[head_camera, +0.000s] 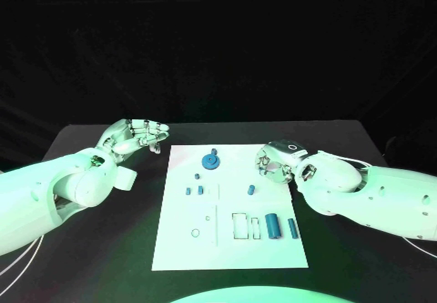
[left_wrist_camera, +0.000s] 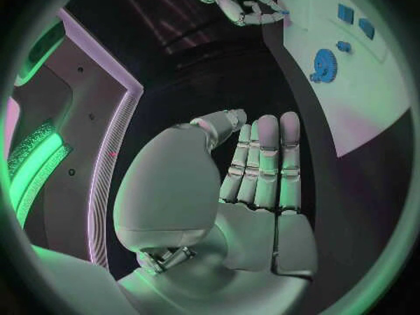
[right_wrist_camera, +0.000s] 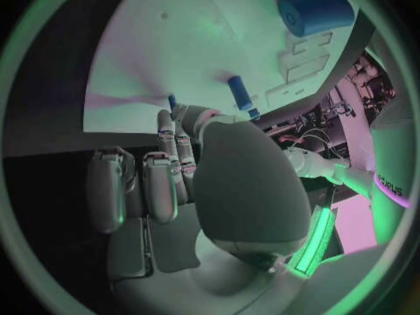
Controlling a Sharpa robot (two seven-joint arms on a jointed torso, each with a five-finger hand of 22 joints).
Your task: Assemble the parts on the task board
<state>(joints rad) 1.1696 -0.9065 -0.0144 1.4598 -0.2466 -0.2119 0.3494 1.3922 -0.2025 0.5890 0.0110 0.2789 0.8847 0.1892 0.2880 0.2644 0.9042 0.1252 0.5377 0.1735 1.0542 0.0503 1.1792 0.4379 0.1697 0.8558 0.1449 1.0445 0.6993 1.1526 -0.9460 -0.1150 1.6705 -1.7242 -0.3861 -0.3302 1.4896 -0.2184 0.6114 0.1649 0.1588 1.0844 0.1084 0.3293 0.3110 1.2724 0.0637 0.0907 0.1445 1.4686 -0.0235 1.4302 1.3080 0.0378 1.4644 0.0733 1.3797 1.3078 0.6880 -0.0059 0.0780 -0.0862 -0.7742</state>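
**A:** On the black table point(head_camera: 109, 240) the white task board point(head_camera: 182, 246) lies between both arms. Where are the parts?

**B:** Spread across it. A blue gear point(head_camera: 210, 163) sits near the far edge, several small blue pegs point(head_camera: 199, 190) stand around the middle, and a thick blue cylinder point(head_camera: 271, 221) with a slimmer blue bar point(head_camera: 292, 227) beside it lies close to the white rectangular frames point(head_camera: 239, 225) at the near right. None looks seated yet, I'd judge.

**A:** And the hands?

**B:** The left hand point(head_camera: 138, 135) is off the board's far left corner, raised, its fingers together and upright in the wrist view, nothing in it; released, I'd call it. The right hand point(head_camera: 276, 159) hangs at the board's right edge with fingers curled inward. I see a small blue peg between their tips, so it reads as clenched on that, though the thumb hides part of the grasp.

**A:** What might go wrong?

**B:** The pegs are tiny and stand on end. A curled right hand coming down could knock the nearest peg point(head_camera: 251, 188) aside or roll it off the board. The cylinder would roll too if nudged sideways. A push on the board's edge could also slide the whole plate and shift every target.
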